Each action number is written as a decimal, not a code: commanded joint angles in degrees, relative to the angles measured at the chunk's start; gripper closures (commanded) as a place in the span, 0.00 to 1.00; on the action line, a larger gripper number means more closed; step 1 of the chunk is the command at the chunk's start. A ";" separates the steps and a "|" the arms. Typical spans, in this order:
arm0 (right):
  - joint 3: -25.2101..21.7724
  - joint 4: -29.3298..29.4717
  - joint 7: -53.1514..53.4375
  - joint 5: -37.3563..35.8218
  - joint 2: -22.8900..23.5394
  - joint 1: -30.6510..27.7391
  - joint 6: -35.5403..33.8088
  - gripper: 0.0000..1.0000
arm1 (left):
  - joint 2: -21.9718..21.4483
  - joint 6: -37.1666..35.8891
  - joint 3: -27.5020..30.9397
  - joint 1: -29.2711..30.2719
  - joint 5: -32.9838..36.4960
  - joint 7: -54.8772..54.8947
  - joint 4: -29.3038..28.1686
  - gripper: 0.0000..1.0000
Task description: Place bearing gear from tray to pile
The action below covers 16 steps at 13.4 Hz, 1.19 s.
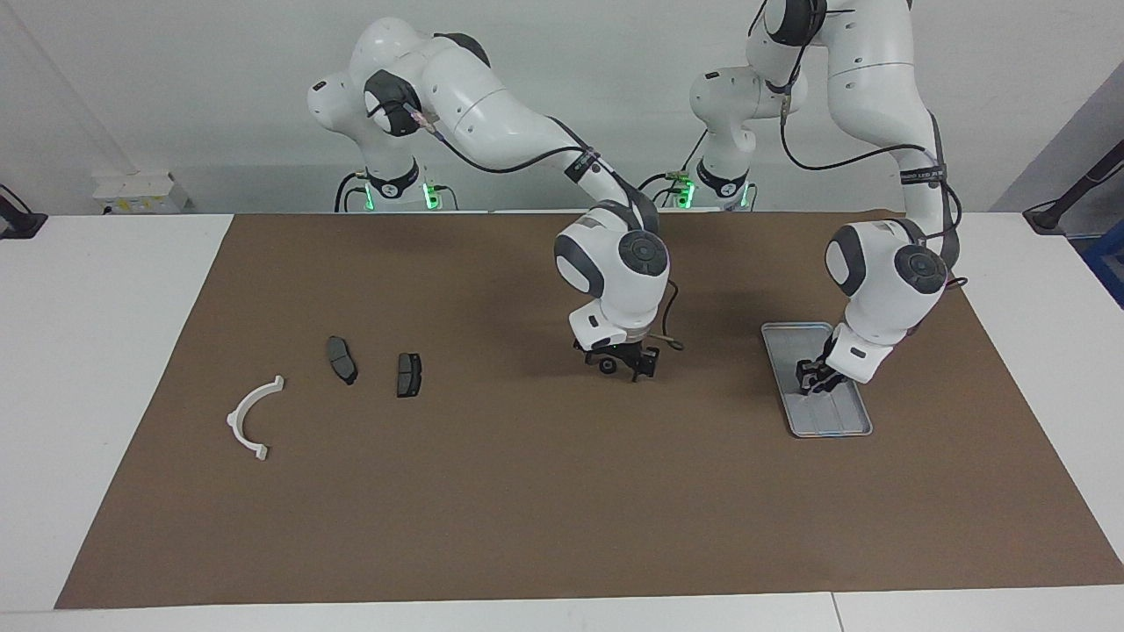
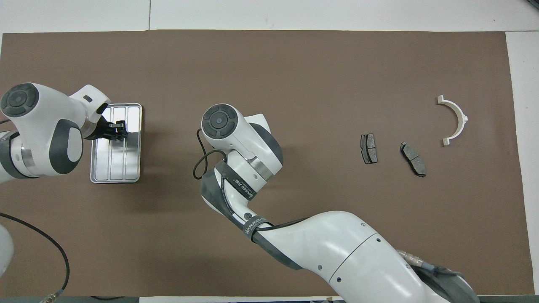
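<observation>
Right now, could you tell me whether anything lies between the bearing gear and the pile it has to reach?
Nothing visible does. The bearing gear sits on the mat at the right gripper, and only bare brown mat shows from there to the nearest brake pad of the pile.

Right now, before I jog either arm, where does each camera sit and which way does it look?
Facing view: high across the table, looking at the robots; both bases, both arms, left claw in the tray, right claw low mid-mat.
Overhead view: high above the robots' end, looking steeply down and forward; left arm enters from the left edge, right arm from the bottom, right claw hidden by its wrist.
Shared: tray, two brake pads, white bracket, sides mirrored.
</observation>
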 commanded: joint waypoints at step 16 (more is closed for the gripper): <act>0.72 -2.77 1.71 0.79 -1.13 -2.28 1.87 0.92 | -3.67 -14.02 -0.83 -2.80 -0.46 -10.34 5.63 1.00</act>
